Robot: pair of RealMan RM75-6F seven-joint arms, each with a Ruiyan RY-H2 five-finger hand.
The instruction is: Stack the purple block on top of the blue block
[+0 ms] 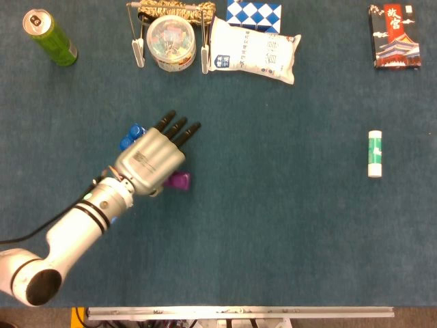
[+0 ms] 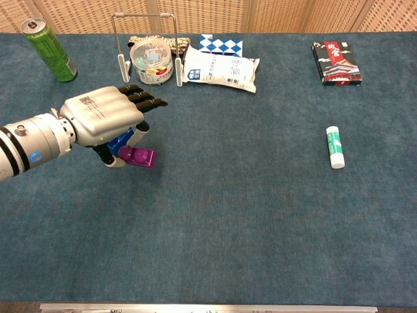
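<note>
The blue table [image 1: 287,225] stretches wide. Along its far edge lie a white pouch [image 1: 254,57], a round tub [image 1: 171,42], a green can [image 1: 49,37] and a dark box [image 1: 394,36]; a glue stick [image 1: 374,154] lies well apart. The left hand [image 1: 151,161] (upper fingers straight) pinches the purple block [image 2: 138,156] underneath, covering most of the blue block [image 1: 129,135].

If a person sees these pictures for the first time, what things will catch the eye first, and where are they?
The silver left robot hand stands out at the left of the table, holding the purple block from above, right beside the blue block, which it mostly hides. Along the far edge lie a green can at the left corner and a white pouch near the middle, with a white and green tube alone on the right.
</note>
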